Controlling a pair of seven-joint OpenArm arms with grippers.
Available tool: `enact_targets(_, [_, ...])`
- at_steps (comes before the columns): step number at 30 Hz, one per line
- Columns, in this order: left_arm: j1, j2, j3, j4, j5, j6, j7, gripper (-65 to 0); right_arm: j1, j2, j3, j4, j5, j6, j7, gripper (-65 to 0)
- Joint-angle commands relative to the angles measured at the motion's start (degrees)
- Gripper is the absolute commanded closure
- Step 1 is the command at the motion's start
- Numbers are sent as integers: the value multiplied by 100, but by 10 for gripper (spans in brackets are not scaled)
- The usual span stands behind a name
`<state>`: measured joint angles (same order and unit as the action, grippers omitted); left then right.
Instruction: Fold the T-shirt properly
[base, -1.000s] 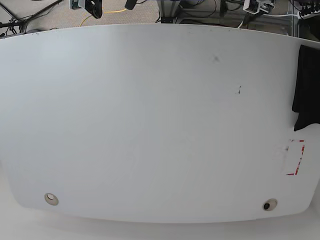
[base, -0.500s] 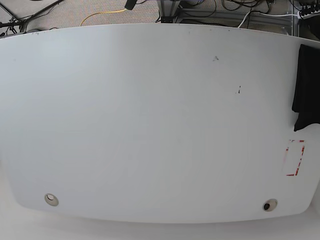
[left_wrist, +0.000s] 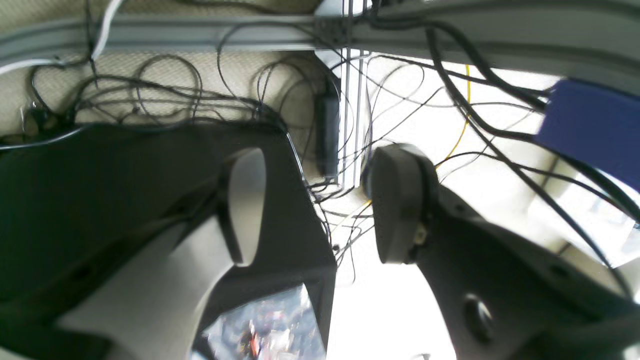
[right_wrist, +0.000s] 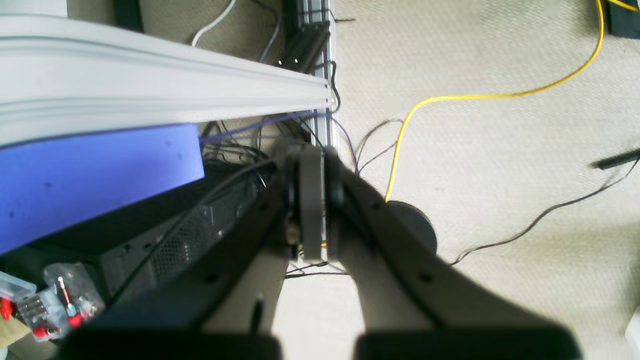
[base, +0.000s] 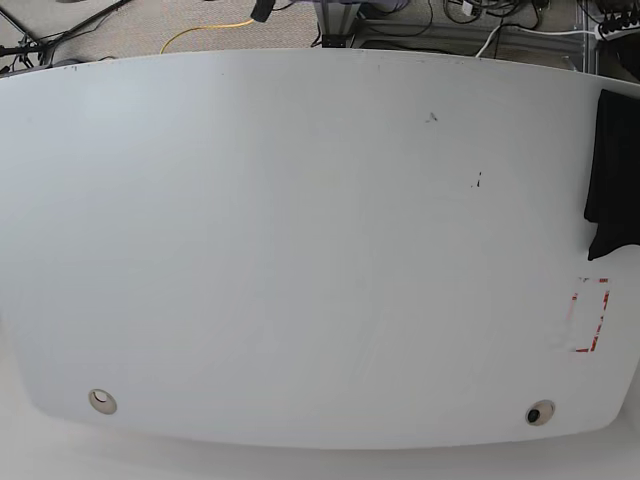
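The black T-shirt lies bunched at the far right edge of the white table, partly cut off by the frame. Neither gripper shows in the base view. In the left wrist view my left gripper stands open with nothing between its fingers, above a tangle of cables behind the table. In the right wrist view my right gripper is shut on nothing, its fingers pressed together above the carpet. The T-shirt is in neither wrist view.
A red-marked rectangle sits on the table below the shirt. Two round holes lie near the front edge. Behind the table are aluminium rails, a blue block, a yellow cable and black cables.
Both gripper ends that showed at the top edge of the base view a second ago have left it. The T-shirt has not moved.
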<state>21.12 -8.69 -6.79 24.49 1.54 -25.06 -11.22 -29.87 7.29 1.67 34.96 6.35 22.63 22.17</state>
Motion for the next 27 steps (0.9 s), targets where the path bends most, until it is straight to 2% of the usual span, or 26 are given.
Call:
enact_targets(1, [-174, -67, 156, -555, -44, -30, -78, -308, 134, 40, 13, -344, 38, 44, -24, 0])
enact_targets(4, [-614, -67, 323, -1064, -44, 154, -69, -310, 494, 40, 13, -670, 46, 44, -217, 0])
enact_targets(9, [-1088, -59, 718, -1539, -35, 1253, -42, -311, 767, 49, 13, -758, 11, 44, -551, 0])
enact_targets(12, [-1308, -41, 1079, -1812, -35, 1614, -42, -312, 908, 49, 13, -758, 11, 18, -833, 0])
enact_targets(17, [-1510, -23, 1246, -2119, -79, 1675, -42, -312, 1048, 40, -13, -758, 2, -325, -1184, 0])
enact_targets(23, [-1528, 117, 1246, -2075, -79, 1684, 248, -312, 1136, 14, -13, -758, 2, -351, -1299, 0])
enact_targets(27, [-1528, 126, 1246, -2075, -79, 1684, 248, -312, 1136, 5, -22, -766, 2, -351, -1299, 0])
